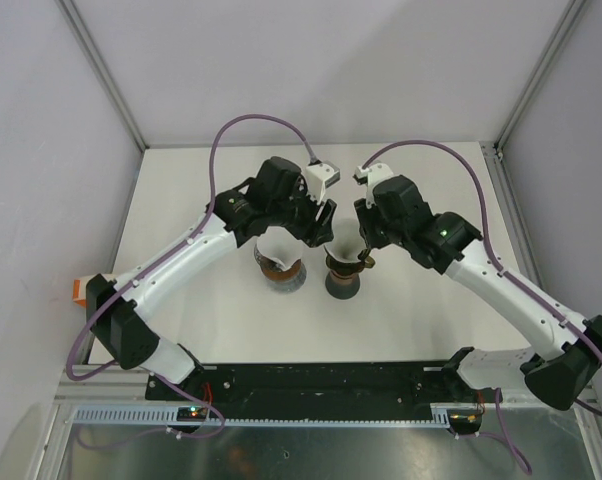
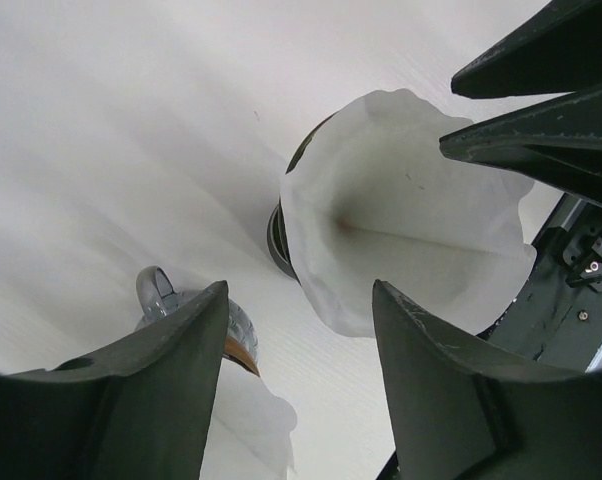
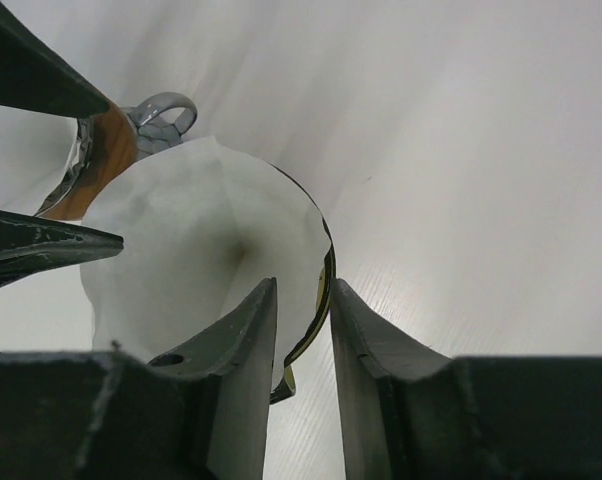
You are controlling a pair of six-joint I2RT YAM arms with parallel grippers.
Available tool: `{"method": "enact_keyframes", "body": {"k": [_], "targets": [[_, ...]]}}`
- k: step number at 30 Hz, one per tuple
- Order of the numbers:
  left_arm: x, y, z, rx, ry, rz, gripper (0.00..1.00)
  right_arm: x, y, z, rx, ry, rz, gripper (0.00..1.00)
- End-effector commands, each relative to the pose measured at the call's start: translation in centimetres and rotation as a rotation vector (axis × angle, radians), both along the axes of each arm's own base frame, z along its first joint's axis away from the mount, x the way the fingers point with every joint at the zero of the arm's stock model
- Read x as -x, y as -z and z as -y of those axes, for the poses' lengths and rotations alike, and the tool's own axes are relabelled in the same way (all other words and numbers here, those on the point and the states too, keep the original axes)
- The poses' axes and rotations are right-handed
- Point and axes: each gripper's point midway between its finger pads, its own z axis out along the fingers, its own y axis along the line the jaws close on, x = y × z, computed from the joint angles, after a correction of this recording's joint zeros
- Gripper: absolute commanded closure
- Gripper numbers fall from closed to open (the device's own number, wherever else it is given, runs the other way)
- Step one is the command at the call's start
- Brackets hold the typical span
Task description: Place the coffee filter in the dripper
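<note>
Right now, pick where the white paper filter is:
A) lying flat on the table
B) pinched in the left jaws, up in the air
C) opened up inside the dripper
C: the filter sits opened into a cone inside the dark dripper, whose rim shows along the filter's edge.

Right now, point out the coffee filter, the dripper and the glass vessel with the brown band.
coffee filter (image 2: pixel 411 215): left wrist view, inner paper wall.
dripper (image 2: pixel 277 240): left wrist view, dark rim showing left of the filter.
glass vessel (image 3: pixel 106 155): right wrist view, its brown band.
</note>
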Motion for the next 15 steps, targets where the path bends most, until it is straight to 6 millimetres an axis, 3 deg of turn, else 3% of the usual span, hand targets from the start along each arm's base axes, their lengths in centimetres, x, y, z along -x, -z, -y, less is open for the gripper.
{"method": "enact_keyframes", "body": {"k": [1,6,12,14,15], "targets": [[-0.1,-3.4,0.4,0.057,0.028,0.079,0.33,-0.3,-2.2,0.2,-0.046,-0.003,0.072,0.65],[-0.5,-4.4,0.3,0.063,0.017,0.108,0.26,-0.2,-3.8,0.6,-0.077,-0.004,0.116,0.59],[-1.8,-7.9,-0.9,0.061,-0.028,0.241,0.12,-0.2,-7.9,1.4,-0.183,-0.006,0.227,0.47],[-3.0,-8.9,-2.0,0.03,-0.082,0.304,0.05,-0.5,-9.2,2.2,-0.211,0.021,0.269,0.37],[-3.8,-9.4,-2.9,0.013,-0.122,0.333,0.03,-0.9,-9.8,3.0,-0.22,0.049,0.287,0.19]]}}
